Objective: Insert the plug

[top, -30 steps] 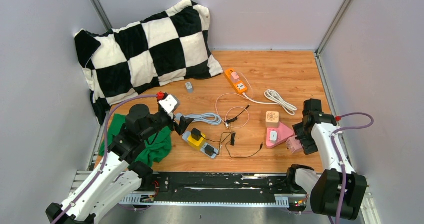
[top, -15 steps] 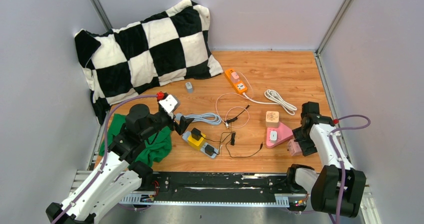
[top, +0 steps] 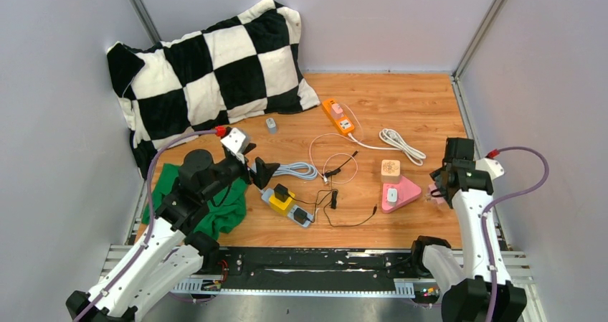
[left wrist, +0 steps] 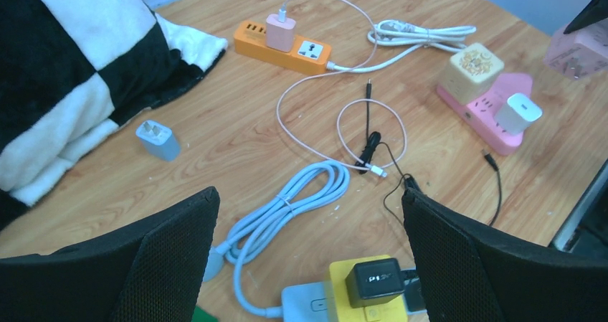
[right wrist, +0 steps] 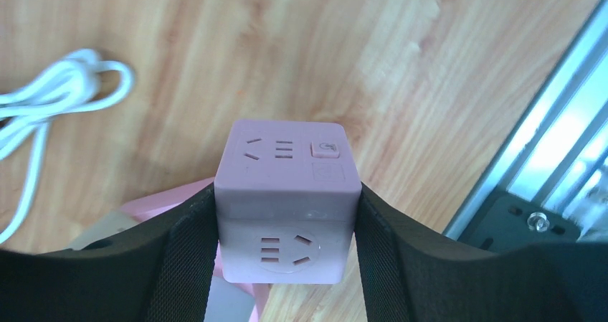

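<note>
Clamping the pink cube [right wrist: 285, 166] by its flat sides, the right pincer [right wrist: 287, 243] held it above the worktop's [top: 401, 100] right edge; seemingly light, rigid, slick. Left pincer [left wrist: 310, 257] gaped empty.

1. left gripper [left wrist: 310, 200] is spread wide, black fingers [left wrist: 150, 264] filling both bottom corners
2. low in the gap sits a yellow socket block [left wrist: 337, 287] with a black adapter [left wrist: 373, 282] plugged into its top, and a coiled light-blue cable [left wrist: 287, 207] just beside it
3. mid-table there's a thin black cable [left wrist: 370, 146], plus a pink cable [left wrist: 281, 114] looping back to a pink charger [left wrist: 280, 31] plugged into the orange power strip [left wrist: 315, 51]
4. right side: pink power strip [left wrist: 495, 132] carrying a white charger [left wrist: 518, 112] and a beige cube [left wrist: 477, 64]; a pink cube adapter [left wrist: 577, 49] sits at the frame edge, prongs showing
5. left: checkered pillow [left wrist: 64, 71], with a small light-blue plug [left wrist: 159, 141] lying near it on the wooden table [left wrist: 236, 114]
6. bundled white cord [left wrist: 423, 31] at the back
</note>
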